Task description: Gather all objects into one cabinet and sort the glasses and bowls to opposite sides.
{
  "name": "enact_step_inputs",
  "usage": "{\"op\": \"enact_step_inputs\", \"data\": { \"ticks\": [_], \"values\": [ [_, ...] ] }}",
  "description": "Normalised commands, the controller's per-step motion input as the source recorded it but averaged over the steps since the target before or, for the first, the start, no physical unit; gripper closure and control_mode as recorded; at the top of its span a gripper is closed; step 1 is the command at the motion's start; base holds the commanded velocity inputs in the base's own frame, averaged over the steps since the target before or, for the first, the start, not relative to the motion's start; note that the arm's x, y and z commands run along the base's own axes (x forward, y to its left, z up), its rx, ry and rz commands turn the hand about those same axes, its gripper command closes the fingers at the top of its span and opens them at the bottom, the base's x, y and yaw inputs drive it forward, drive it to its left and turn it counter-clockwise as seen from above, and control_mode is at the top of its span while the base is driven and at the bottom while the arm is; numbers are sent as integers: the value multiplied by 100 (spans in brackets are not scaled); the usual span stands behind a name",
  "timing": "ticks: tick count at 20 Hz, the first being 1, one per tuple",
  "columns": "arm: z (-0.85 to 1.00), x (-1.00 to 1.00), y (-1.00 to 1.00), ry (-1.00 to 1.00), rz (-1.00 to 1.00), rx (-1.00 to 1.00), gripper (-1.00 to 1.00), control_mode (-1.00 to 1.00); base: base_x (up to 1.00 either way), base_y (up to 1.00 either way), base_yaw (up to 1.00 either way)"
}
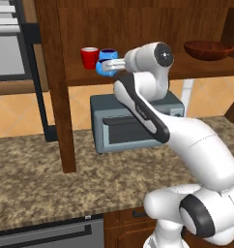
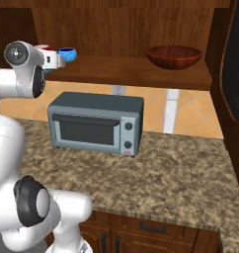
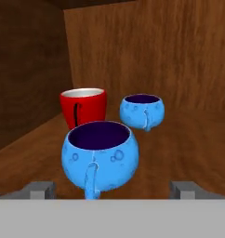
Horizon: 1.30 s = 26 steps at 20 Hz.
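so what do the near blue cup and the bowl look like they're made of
Near blue cup: probably glazed ceramic, judging by its glossy bright blue skin with round dimples and a dark inside. Bowl: looks like wood, dark reddish-brown with a soft sheen, though the render leaves the grain unclear.

On the cabinet shelf (image 2: pixel 141 69) the red mug (image 3: pixel 83 108) and two blue cups crowd the left end; the near blue cup (image 3: pixel 100 155) sits between the open fingers (image 3: pixel 40 189), the far blue cup (image 3: pixel 142 110) just behind; bare shelf runs right to the brown bowl (image 2: pixel 174 56); the toaster oven (image 2: pixel 96 122) stands on the counter below.
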Motion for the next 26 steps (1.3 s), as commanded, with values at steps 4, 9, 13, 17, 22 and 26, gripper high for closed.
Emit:
{"op": "enact_step_inputs", "data": {
  "ticks": [4, 9, 13, 17, 22, 26],
  "values": [
    [34, -100, -7, -11, 0, 3, -100, -100, 0, 0, 0],
    [35, -100, -15, -7, 0, 7, -100, -100, 0, 0, 0],
    [33, -100, -27, -2, -5, 10, -100, -100, 0, 0, 0],
    [32, -100, -27, 0, -13, 12, -100, -100, 0, 0, 0],
    [32, -100, -28, 0, -17, 13, -100, -100, 0, 0, 0],
    [19, -100, -26, 0, -17, 10, -100, -100, 0, 0, 0]
  ]
}}
